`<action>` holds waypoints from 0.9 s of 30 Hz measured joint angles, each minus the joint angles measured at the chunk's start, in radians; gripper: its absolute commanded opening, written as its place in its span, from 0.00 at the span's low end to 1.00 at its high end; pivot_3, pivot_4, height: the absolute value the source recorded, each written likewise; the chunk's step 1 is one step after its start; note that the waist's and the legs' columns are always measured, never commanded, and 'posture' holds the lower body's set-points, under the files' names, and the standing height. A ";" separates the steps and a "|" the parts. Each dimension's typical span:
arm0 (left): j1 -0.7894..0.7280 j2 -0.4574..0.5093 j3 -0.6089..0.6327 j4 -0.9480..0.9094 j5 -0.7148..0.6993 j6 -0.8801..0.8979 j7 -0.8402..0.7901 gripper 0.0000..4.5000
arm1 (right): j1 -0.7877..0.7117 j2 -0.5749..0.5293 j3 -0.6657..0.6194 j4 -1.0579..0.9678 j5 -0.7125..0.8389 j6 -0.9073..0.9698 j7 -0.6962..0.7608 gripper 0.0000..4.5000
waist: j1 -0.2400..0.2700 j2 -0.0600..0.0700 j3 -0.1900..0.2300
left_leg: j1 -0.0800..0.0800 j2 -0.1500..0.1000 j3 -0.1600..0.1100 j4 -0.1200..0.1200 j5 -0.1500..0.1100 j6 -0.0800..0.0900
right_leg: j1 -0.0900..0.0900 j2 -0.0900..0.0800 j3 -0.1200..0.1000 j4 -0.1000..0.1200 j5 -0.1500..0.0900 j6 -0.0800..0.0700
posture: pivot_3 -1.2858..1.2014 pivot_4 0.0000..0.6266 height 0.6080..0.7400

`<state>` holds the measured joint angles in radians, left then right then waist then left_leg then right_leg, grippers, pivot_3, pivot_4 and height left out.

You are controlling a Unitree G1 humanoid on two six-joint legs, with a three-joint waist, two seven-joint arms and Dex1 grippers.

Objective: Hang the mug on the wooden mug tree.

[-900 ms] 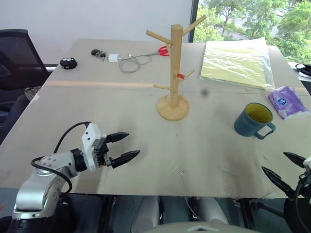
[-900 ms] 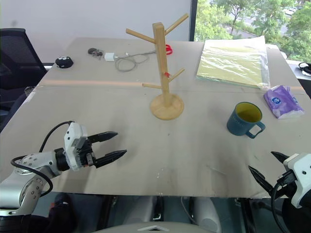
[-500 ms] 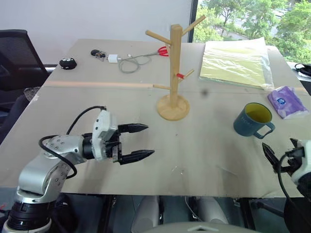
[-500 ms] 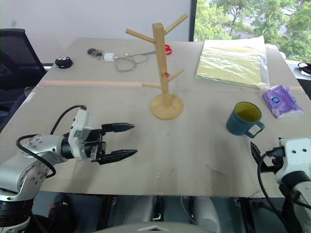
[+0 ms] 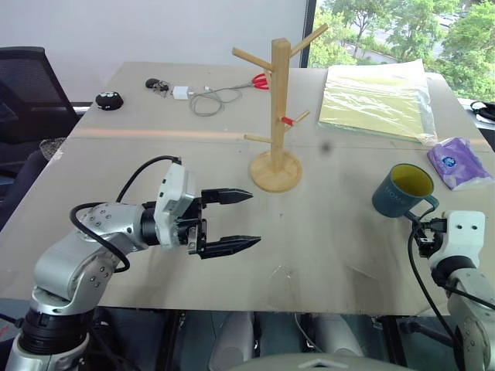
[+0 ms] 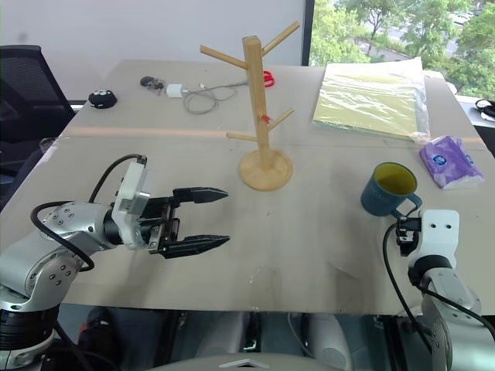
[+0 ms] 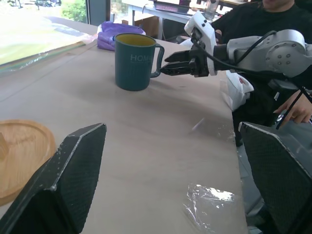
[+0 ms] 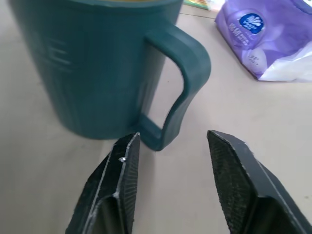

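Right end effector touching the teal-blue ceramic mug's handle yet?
Apart. Right wrist view: closing end effector just short of the teal-blue ceramic mug, table visible between its fingers and the handle.

Table (image 5: 155,166): mug (image 5: 402,191), mug tree (image 5: 277,108), tissues (image 5: 458,163), scissors (image 5: 260,81)

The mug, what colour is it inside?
Yellow inside the mug, clearest in the left eye view.

A teal-blue ceramic mug (image 5: 404,191) with a yellow interior stood upright near the table's right edge, loop handle toward the near edge. A light wooden mug tree (image 5: 278,116), round-based with angled pegs, stood upright mid-table, well apart from it.
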<state>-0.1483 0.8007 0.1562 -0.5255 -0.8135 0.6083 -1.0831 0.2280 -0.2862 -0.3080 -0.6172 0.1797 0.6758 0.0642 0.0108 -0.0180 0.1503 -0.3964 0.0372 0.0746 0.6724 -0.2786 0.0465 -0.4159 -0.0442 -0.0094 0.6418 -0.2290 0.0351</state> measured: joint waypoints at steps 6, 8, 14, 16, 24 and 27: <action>0.010 0.003 0.001 -0.013 -0.004 0.000 0.017 1.00 | -0.063 0.019 0.018 0.090 -0.037 -0.036 -0.019 0.38 | -0.002 0.000 0.000 | 0.000 0.000 0.000 0.000 0.000 0.000 | 0.000 0.000 0.001 0.000 0.000 0.000 | 0.52 0.24 1.00; 0.018 0.004 0.001 -0.014 -0.003 -0.002 0.020 1.00 | -0.091 0.020 0.021 0.123 -0.048 -0.051 -0.027 0.30 | -0.002 0.000 0.000 | 0.000 0.000 0.000 0.000 0.000 0.000 | 0.000 0.000 0.001 0.000 0.001 -0.001 | 0.52 0.24 1.00; 0.037 0.008 0.003 -0.014 0.005 -0.008 0.029 1.00 | -0.130 0.019 0.028 0.153 -0.065 -0.091 -0.029 0.01 | -0.002 -0.001 0.000 | 0.000 0.000 0.000 0.000 0.002 -0.003 | 0.000 0.001 0.000 0.000 0.001 -0.001 | 0.52 0.24 1.00; 0.054 0.002 0.021 -0.014 0.005 -0.013 0.041 1.00 | -0.126 0.009 0.028 0.167 -0.058 -0.101 -0.003 0.01 | -0.002 0.000 0.000 | 0.000 0.000 0.001 0.000 0.002 -0.003 | 0.000 0.001 0.001 0.000 0.001 -0.001 | 0.52 0.24 1.00; 0.126 -0.100 0.114 0.052 0.026 -0.131 0.075 1.00 | -0.107 -0.233 0.069 -0.048 0.093 -0.087 0.309 0.01 | -0.014 0.001 0.001 | 0.001 0.001 0.001 0.000 0.000 0.000 | 0.000 0.001 0.001 0.001 0.001 -0.001 | 0.52 0.24 1.00; 0.173 -0.106 0.164 0.069 0.012 -0.163 0.040 1.00 | -0.268 -0.308 0.145 -0.147 0.127 0.056 0.323 0.01 | -0.027 0.000 0.001 | 0.002 0.002 0.001 0.001 0.000 0.000 | 0.000 0.003 0.001 0.001 0.001 -0.001 | 0.52 0.24 1.00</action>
<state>0.0248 0.6948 0.3207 -0.4570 -0.8019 0.4456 -1.0427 -0.0396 -0.5942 -0.1630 -0.7639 0.3068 0.7317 0.3870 -0.0164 -0.0179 0.1510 -0.3940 0.0394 0.0757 0.6731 -0.2784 0.0463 -0.4155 -0.0417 -0.0082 0.6428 -0.2280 0.0342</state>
